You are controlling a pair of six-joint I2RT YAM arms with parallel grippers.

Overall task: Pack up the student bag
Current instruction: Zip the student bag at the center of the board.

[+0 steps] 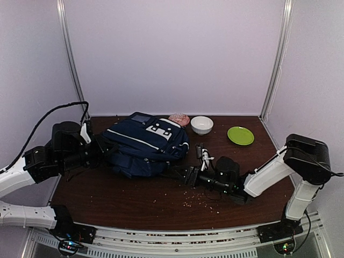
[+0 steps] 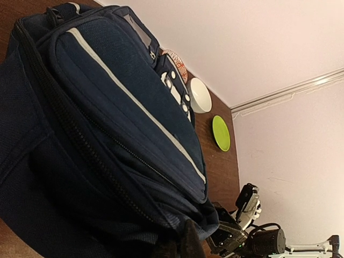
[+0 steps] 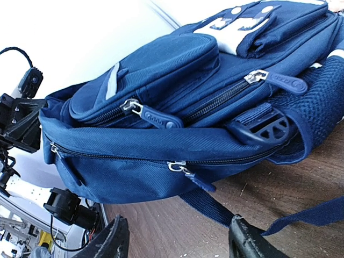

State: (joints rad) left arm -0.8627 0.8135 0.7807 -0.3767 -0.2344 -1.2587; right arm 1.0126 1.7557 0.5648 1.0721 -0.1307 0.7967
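One student bag (image 1: 145, 142), one white bowl (image 1: 201, 125), one green plate (image 1: 240, 135), one pinkish round object (image 1: 179, 119)

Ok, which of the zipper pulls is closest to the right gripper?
The lowest pull on the student bag, just above the right gripper; the left pocket pull and the right-hand pull sit higher.

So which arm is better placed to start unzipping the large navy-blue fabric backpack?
Right, probably: the right gripper is open and faces the backpack's lowest zipper pull straight ahead. The left arm sits at its opposite side.
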